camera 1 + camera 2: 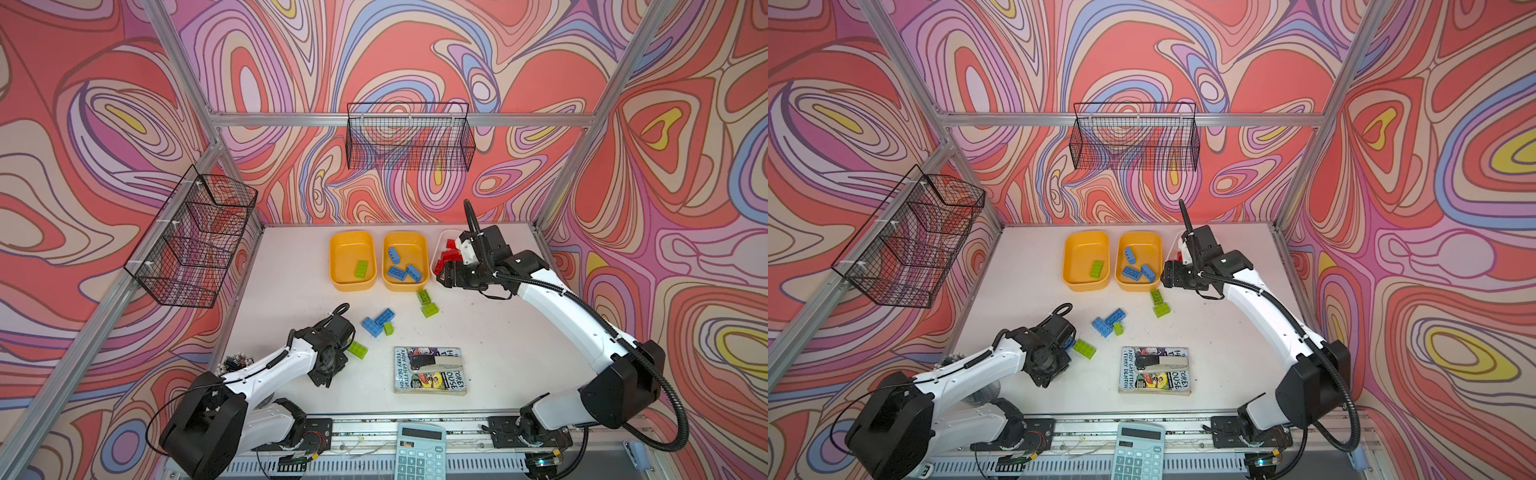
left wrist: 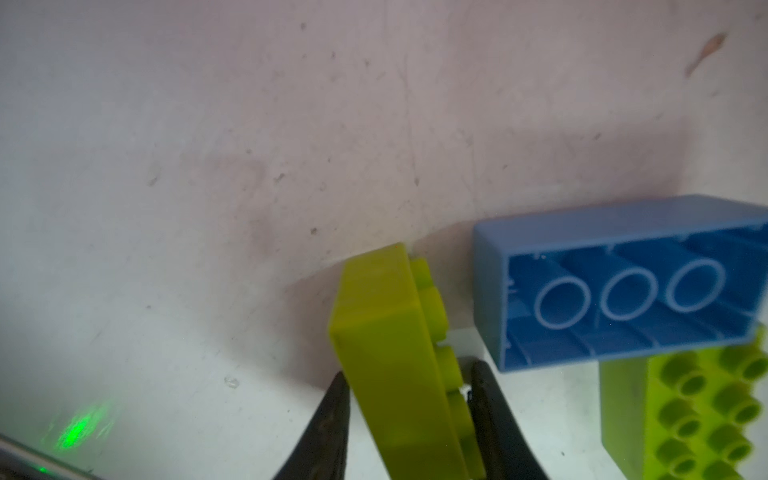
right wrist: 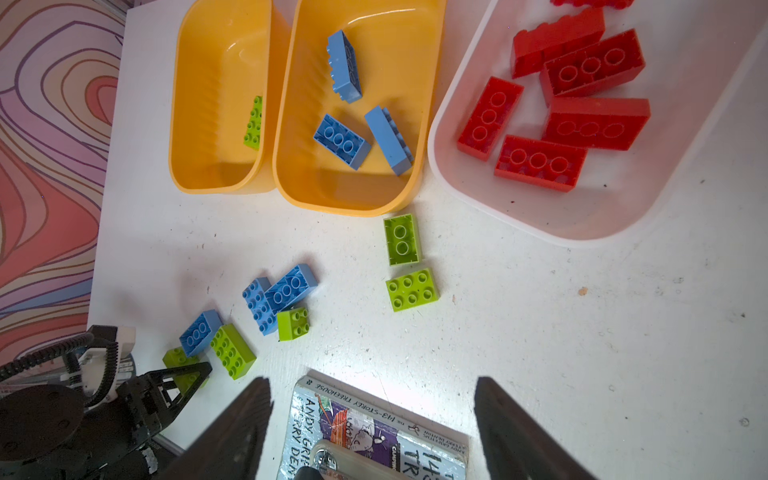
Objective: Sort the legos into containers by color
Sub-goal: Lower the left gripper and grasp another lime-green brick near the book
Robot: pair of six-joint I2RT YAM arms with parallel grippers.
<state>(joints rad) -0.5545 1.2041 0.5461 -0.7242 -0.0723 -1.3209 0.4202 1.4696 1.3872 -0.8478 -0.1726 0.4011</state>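
Picture the white table (image 1: 498, 332) as a clock face seen from above, with six o'clock at the robot's edge. Nearest, just off the table at six, sits a pale blue calculator (image 1: 419, 453). On the table at six lies a paperback book (image 1: 428, 376) with a stapler (image 1: 432, 360) on top.

At seven, the left gripper (image 2: 407, 374) pinches a lime green brick (image 2: 386, 332) between narrow jaws, flat underside against studded top. The brick is tipped on edge, probably the start of a lift toward the green tub. Just beside it a blue brick (image 2: 615, 282), hollow side showing, touches a second green brick (image 2: 685, 415). Around the centre, two blue and three green legos (image 3: 286, 291) lie loose.

At the far edge three tubs stand in a row, seemingly one per colour.
- **Eleven:** the eleven o'clock tub (image 1: 345, 253), yellow, holds a lone green brick (image 1: 361, 268).
- **Twelve:** the twelve o'clock tub (image 1: 409, 249), also yellow, holds three blue bricks (image 1: 401, 272).
- **One:** a white tub (image 3: 623, 199) holds every one of the red bricks (image 3: 590, 124) in sight.

The right gripper (image 3: 372, 382) hangs wide and empty by the white tub's near corner, with no loose red for it to fetch.

The tabletop is scuffed and speckled. Swirling coral, lilac and blue walls enclose it, and black wire baskets (image 1: 409, 137) hang at nine and twelve.
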